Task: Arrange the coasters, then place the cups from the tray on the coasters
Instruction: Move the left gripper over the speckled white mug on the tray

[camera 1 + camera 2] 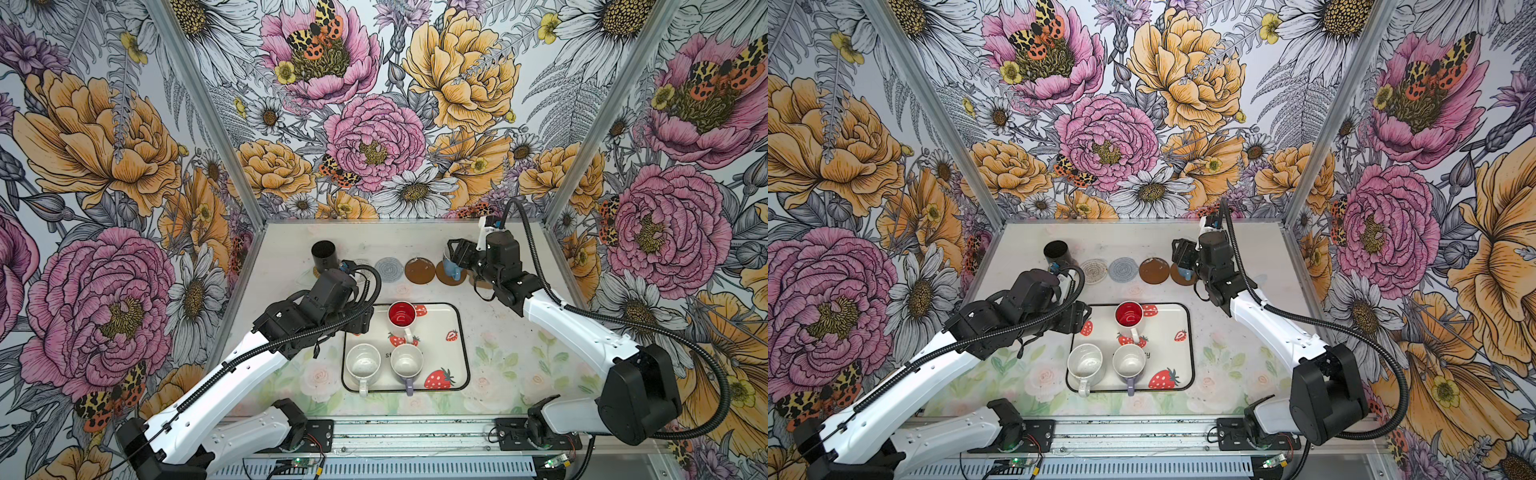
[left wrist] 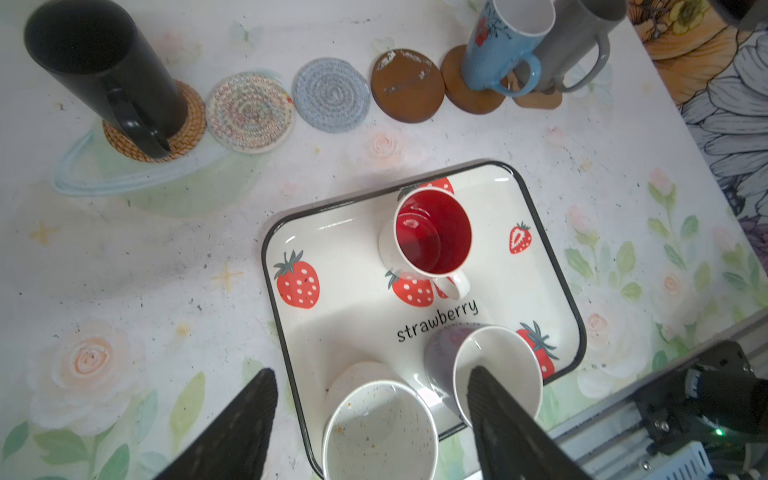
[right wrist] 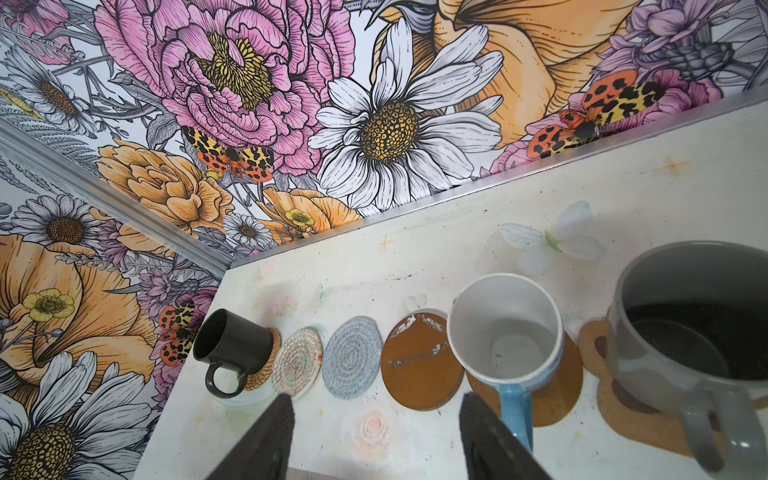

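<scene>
Floral tabletop (image 1: 490,332): left gripper (image 2: 372,374), jaws apart and empty, hung over the tray (image 2: 557,266), all-white mug (image 2: 380,428) close below; right gripper (image 3: 376,399), also open, stood beside the light blue mug (image 3: 505,328).

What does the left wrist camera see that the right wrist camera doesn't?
Only the left wrist view shows the tray and the three mugs on it: the red-inside mug, the white mug and the lilac mug. Only the right wrist view shows the wall corner and the dark inside of the grey mug. Both show the row of coasters, with the black mug, the blue mug and the grey mug each standing on one.
</scene>
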{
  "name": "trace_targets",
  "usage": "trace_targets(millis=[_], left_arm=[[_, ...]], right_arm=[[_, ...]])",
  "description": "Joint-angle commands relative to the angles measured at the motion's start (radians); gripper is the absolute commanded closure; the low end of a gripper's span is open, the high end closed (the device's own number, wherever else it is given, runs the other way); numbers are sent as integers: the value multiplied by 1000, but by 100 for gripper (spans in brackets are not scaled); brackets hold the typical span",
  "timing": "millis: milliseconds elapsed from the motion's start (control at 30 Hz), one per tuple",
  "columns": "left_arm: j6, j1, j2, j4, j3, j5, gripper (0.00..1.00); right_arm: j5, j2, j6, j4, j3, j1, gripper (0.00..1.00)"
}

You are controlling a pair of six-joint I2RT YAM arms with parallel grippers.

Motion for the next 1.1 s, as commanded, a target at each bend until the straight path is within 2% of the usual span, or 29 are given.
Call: trace_targets(millis=[0, 367, 733, 933, 1067], left_arm=[[-55, -37, -12, -134, 12, 50, 27], [-246, -194, -100, -181, -154, 97, 29], [-442, -349, -121, -174, -269, 46, 29], [-518, -392, -123, -160, -314, 19, 29], [-535, -398, -120, -83, -361, 35, 29]], right_arm=[[-8, -24, 1, 28, -8, -8, 35], [-29, 27, 1, 32, 14, -11, 35], [-43, 38, 8, 38, 17, -11, 34], [-43, 44, 8, 37, 17, -11, 34], [-47, 49, 9, 38, 18, -11, 34]])
